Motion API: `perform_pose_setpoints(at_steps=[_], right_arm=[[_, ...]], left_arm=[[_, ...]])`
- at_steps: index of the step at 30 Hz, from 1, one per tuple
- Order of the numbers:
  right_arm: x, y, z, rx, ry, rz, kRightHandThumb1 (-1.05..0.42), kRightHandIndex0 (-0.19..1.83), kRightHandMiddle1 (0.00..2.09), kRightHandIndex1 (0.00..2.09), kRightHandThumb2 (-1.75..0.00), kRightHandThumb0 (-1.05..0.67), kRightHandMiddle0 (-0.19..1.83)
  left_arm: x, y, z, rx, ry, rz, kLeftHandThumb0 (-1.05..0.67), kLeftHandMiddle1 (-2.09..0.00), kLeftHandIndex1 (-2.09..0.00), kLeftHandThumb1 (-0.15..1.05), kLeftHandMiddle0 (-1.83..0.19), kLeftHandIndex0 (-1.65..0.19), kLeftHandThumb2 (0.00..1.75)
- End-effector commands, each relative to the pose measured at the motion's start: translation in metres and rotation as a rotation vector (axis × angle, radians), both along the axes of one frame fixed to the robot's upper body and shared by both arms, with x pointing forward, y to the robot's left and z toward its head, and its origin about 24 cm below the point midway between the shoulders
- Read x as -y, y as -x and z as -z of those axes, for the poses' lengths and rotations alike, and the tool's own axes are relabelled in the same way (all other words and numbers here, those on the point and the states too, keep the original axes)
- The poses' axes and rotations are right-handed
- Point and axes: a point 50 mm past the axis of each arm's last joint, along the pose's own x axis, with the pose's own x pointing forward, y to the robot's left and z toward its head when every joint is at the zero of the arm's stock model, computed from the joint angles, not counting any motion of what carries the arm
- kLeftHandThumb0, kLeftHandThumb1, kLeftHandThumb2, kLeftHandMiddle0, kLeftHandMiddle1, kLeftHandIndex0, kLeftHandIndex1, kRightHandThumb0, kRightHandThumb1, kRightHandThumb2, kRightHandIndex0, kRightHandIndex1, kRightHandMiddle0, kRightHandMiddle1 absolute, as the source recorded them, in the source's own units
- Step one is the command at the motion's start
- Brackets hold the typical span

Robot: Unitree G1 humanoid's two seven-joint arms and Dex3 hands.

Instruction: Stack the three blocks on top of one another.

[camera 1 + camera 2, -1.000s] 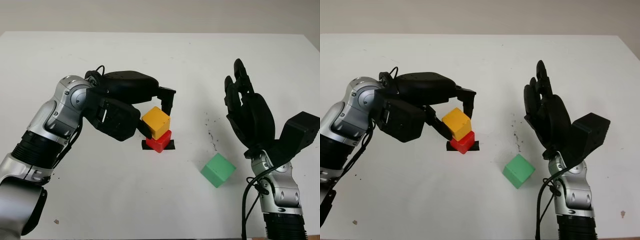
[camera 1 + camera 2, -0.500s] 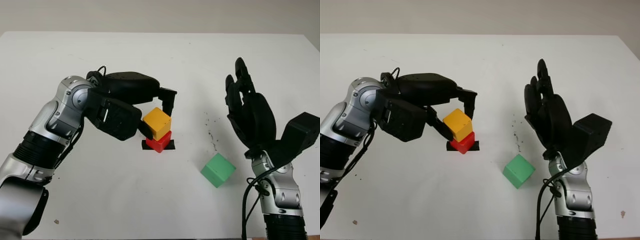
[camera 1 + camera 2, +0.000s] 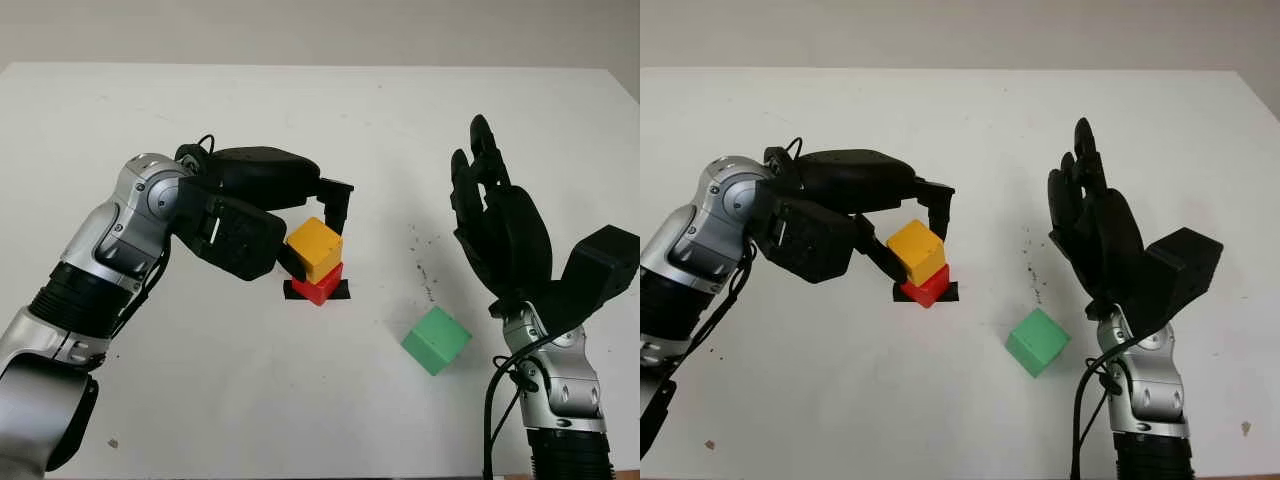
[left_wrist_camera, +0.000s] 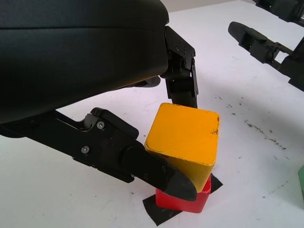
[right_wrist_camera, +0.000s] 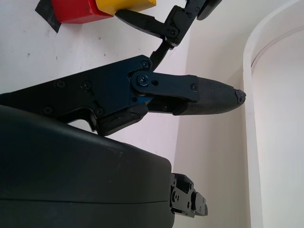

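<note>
White table w/ black tape patch, dark specks.

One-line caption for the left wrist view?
Left hand holds the yellow block tilted on the red block, which sits on black tape.

A lab: bare white table, black tape marker.

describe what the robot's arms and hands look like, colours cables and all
Both arms have silver-grey metal segments with black ribbed sections nearer the body. The left hand and right hand are matte black, with smooth rounded shells and jointed fingers showing small screws at the pivots. Thin black cables loop outside each arm near the wrist.
</note>
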Motion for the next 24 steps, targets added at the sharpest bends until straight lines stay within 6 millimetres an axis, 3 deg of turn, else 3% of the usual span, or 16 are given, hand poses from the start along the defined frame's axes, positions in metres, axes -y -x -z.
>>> perform_pose_setpoints(at_steps=[1, 4, 5, 6, 8, 13, 18, 24], right_arm=[[0.0005, 0.0025, 0.0007, 0.004, -0.002, 0.005, -1.05, -0.19, 0.0, 0.0, -0.52, -0.78, -0.19], [0.0002, 0.0023, 0.0008, 0.006, -0.005, 0.002, -1.05, -0.19, 0.0, 0.0, -0.52, -0.78, -0.19], [0.0001, 0.0022, 0.001, 0.008, -0.006, 0.001, -1.05, -0.19, 0.0, 0.0, -0.52, -0.78, -0.19], [0.0, 0.0021, 0.0011, 0.009, -0.007, 0.001, -1.05, -0.19, 0.0, 0.0, -0.52, -0.78, -0.19], [-0.0001, 0.0024, 0.0011, 0.008, -0.004, -0.001, -1.05, -0.19, 0.0, 0.0, -0.52, -0.78, -0.19], [-0.0002, 0.0031, 0.0007, 0.009, 0.003, 0.0, -1.05, -0.19, 0.0, 0.0, -0.53, -0.78, -0.19], [-0.0001, 0.0037, 0.0009, 0.008, 0.0, 0.002, -1.05, -0.19, 0.0, 0.0, -0.52, -0.78, -0.19], [-0.0002, 0.0031, 0.0013, 0.007, -0.005, -0.004, -1.05, -0.19, 0.0, 0.0, -0.51, -0.79, -0.19]], left_arm=[[0.003, 0.0021, 0.0025, -0.011, 0.0, 0.005, -0.53, -0.05, -1.6, 1.0, -0.22, -0.35, 0.05], [0.0034, 0.0028, 0.0017, -0.02, 0.004, -0.009, -0.55, -0.04, -1.45, 0.99, -0.16, -0.19, 0.05], [0.0033, 0.0029, 0.0018, -0.022, 0.008, -0.012, -0.56, -0.04, -1.28, 0.98, -0.13, -0.13, 0.05], [0.0033, 0.0031, 0.0019, -0.023, 0.011, -0.014, -0.58, -0.04, -0.99, 0.98, -0.06, -0.11, 0.05], [0.0033, 0.0036, 0.0018, -0.018, 0.01, -0.015, -0.6, -0.05, -0.71, 0.99, 0.0, -0.12, 0.05], [0.0045, 0.0044, 0.002, -0.02, 0.009, -0.012, -0.63, -0.05, -0.54, 1.0, 0.03, -0.1, 0.06], [0.005, 0.0051, 0.0016, -0.026, 0.0, -0.01, -0.64, -0.05, -0.19, 1.01, 0.04, -0.08, 0.06], [0.0041, 0.0063, 0.0007, -0.063, 0.0, -0.005, -0.66, -0.05, -0.09, 1.0, 0.06, -0.01, 0.05]])
